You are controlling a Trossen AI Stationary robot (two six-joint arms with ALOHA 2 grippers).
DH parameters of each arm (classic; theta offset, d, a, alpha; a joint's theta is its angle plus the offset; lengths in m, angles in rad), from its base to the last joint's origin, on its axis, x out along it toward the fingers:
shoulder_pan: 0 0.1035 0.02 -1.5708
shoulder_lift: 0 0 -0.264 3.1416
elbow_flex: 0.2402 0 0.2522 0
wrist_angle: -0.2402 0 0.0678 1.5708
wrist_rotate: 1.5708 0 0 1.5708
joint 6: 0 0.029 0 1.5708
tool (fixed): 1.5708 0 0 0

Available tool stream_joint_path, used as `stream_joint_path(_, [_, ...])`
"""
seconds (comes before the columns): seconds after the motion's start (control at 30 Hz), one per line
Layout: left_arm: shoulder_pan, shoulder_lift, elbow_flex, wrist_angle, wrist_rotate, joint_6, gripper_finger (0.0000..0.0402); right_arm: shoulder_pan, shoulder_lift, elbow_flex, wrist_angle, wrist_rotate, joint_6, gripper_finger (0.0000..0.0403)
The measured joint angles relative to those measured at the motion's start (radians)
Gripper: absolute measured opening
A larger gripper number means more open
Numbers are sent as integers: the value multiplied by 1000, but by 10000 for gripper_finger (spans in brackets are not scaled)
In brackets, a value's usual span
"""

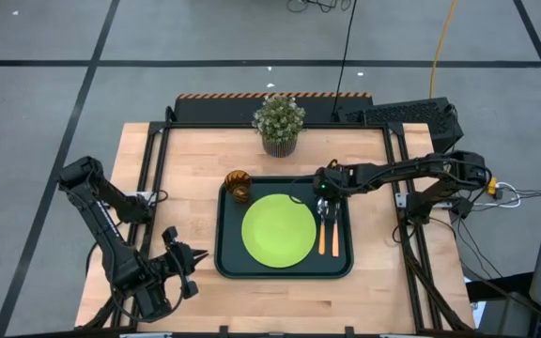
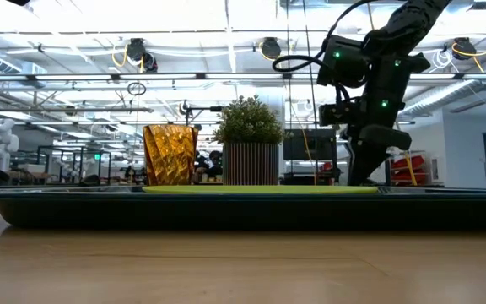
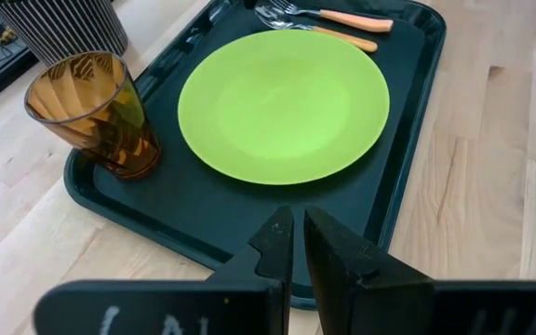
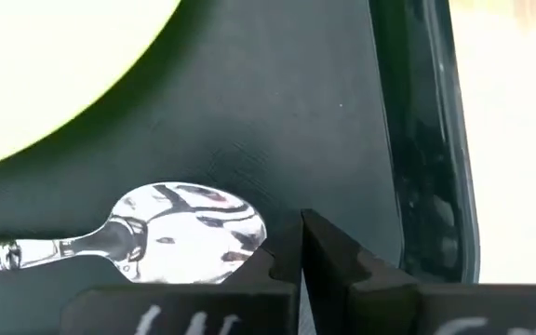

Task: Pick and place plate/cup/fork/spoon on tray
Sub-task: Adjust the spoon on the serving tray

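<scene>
With the plate (image 1: pixel 279 230), cup (image 1: pixel 239 185), fork (image 1: pixel 323 229) and spoon (image 1: pixel 333 228) all on the tray (image 1: pixel 225 263), the right claw (image 4: pixel 301 244), closed and empty, hangs just beside the spoon's bowl and might nudge it on lifting.

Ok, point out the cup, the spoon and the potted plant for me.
cup (image 3: pixel 96 112): left wrist view, on its amber ribbed side wall.
spoon (image 4: pixel 189 233): right wrist view, on the middle of its silver bowl.
potted plant (image 1: pixel 279 117): high view, on its leafy top.
</scene>
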Motion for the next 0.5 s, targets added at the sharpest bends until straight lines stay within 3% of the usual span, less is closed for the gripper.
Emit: stream_joint_path(0.5, [0,0,0,-1,0,1,35,2,0,0,-92,1,27,0])
